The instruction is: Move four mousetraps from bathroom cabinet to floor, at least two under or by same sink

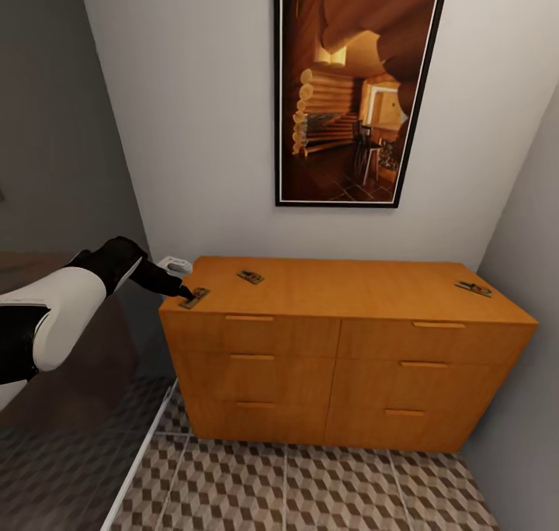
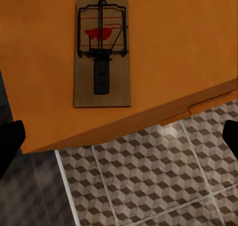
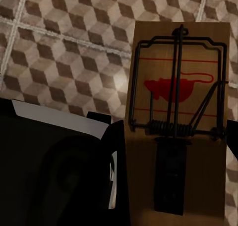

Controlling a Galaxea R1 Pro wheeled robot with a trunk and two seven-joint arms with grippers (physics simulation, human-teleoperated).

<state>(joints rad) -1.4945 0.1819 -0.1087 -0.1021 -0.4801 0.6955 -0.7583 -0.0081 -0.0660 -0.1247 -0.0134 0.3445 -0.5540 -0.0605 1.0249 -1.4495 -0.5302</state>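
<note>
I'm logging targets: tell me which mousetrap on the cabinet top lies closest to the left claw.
The mousetrap at the cabinet's front left corner, right at the left claw. The middle trap and far-right trap lie farther along the cabinet.

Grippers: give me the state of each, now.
Left gripper: open, over the mousetrap at the cabinet corner, holding nothing.
Right gripper: shut on a second mousetrap, above the floor.

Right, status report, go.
Left hand open over the trap at the cabinet top's corner. Right hand shut on a trap above the floor. Two more traps on top.
</note>
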